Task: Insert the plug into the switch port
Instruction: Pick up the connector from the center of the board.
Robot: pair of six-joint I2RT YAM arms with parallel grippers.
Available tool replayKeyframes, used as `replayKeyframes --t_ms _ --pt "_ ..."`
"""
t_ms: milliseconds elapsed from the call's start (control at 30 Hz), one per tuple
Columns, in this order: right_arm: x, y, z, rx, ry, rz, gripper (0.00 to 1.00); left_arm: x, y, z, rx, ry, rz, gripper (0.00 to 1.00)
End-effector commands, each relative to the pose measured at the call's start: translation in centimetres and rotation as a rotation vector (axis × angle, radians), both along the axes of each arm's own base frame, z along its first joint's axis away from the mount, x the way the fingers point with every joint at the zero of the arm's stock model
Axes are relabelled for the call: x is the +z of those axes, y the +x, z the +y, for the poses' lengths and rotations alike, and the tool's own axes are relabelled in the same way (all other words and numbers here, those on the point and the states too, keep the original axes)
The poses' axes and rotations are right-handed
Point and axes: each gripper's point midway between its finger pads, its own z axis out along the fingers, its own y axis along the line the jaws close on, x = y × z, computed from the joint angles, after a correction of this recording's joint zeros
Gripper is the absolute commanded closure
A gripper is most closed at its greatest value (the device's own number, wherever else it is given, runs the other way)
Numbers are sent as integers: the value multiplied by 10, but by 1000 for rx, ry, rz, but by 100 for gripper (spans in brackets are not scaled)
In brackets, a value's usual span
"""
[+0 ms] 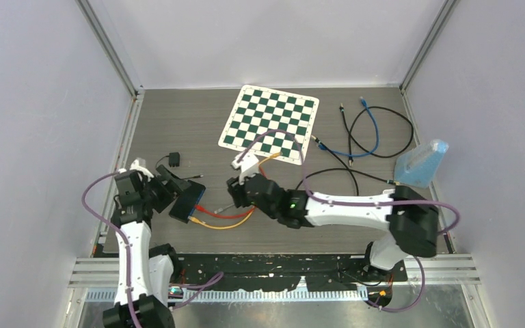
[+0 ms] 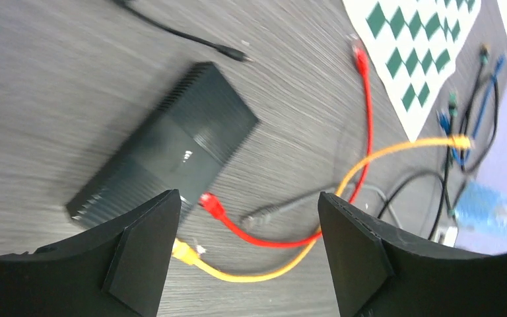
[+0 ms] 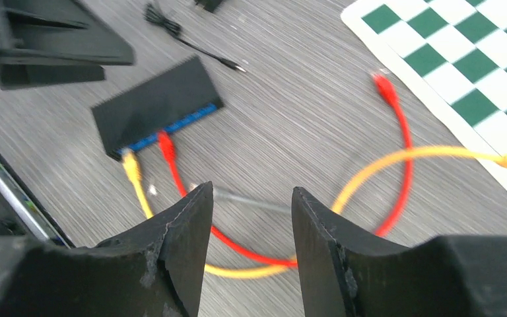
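Note:
The black switch (image 1: pixel 187 199) lies on the table at the left, its blue port face turned to the right; it also shows in the left wrist view (image 2: pixel 171 148) and the right wrist view (image 3: pixel 155 105). A red plug (image 3: pixel 166 145) sits against the port face. A yellow plug (image 3: pixel 131 165) lies at the switch's near corner. A grey plug (image 3: pixel 237 196) lies loose beside them. My left gripper (image 2: pixel 247 198) is open and empty above the switch's far end. My right gripper (image 3: pixel 252 191) is open and empty over the grey plug and the cable loops.
A green and white chessboard mat (image 1: pixel 270 123) lies at the back. The yellow cable's far plug (image 1: pixel 273 156) rests on the mat's near edge. Black and blue cables (image 1: pixel 369 130) and a blue bag (image 1: pixel 420 164) are at the right. A small black adapter (image 1: pixel 173 160) lies behind the switch.

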Motion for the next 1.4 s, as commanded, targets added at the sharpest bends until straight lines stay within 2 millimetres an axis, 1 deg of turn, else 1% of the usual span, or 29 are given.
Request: replayKeyframes --t_ms 0,33,67,100,167,200,267,300,333,367,400,500,533,633,667,700,733,767,833,867,900,933,967,1000,1033,1067,1133,1267,1367 --pt "-3 0 -64 -60 -24 88 46 41 8 -36 -232 58 -178 20" --pt "-22 4 -88 -105 -70 132 46 45 7 -42 -268 66 -186 20" --pt "-25 4 -105 -134 -74 150 46 47 5 -50 -304 64 -195 20" --pt "-34 11 -126 -207 -86 194 47 51 2 -59 -349 53 -206 20" --pt "-44 20 -167 -356 -85 251 48 56 -3 -71 -406 42 -208 20" --pt "-44 21 -182 -404 -69 260 48 59 -5 -75 -431 41 -205 21" --pt "-46 36 -224 -579 -21 285 48 62 -11 -79 -465 58 -193 21" --pt "-41 39 -233 -612 7 275 47 62 -11 -78 -467 69 -189 21" --pt "-43 47 -252 -676 8 264 46 61 -12 -77 -466 81 -187 21" --pt "-39 51 -259 -689 14 247 45 60 -12 -76 -465 89 -189 21" --pt "-36 62 -271 -673 -23 211 43 58 -12 -77 -468 91 -192 21" --pt "-27 86 -285 -554 -163 120 41 59 -15 -82 -487 91 -217 21" --pt "-23 96 -296 -518 -239 73 39 60 -15 -82 -490 95 -224 21" --pt "-19 129 -306 -439 -378 42 38 63 -16 -81 -478 112 -241 21" --pt "-22 137 -319 -447 -421 59 39 64 -16 -80 -476 116 -243 21" --pt "-23 151 -324 -449 -425 84 39 63 -17 -80 -474 119 -242 21" --pt "-28 155 -327 -436 -442 104 40 64 -17 -79 -468 125 -245 21" --pt "-34 166 -331 -420 -427 135 40 63 -16 -78 -461 127 -243 21" --pt "-42 180 -322 -347 -393 178 42 63 -16 -78 -462 126 -244 21" --pt "-55 185 -320 -321 -404 212 42 63 -16 -78 -462 127 -243 21" --pt "-49 195 -319 -301 -408 196 43 63 -17 -81 -477 126 -240 21" --pt "-62 200 -319 -288 -432 221 43 63 -18 -83 -487 129 -240 21" --pt "-57 209 -320 -277 -450 203 44 63 -19 -83 -488 132 -239 21" --pt "-68 213 -320 -261 -465 221 44 63 -19 -83 -485 134 -239 21" --pt "-65 220 -317 -240 -463 199 44 63 -18 -83 -485 136 -242 21" --pt "-74 224 -315 -225 -469 210 44 63 -18 -83 -485 135 -243 21" --pt "-76 238 -311 -206 -470 191 44 63 -18 -83 -486 131 -245 21" --pt "-88 258 -313 -202 -498 216 44 64 -18 -81 -480 145 -245 21" --pt "-95 263 -315 -190 -527 240 50 64 -18 -78 -465 159 -248 21"
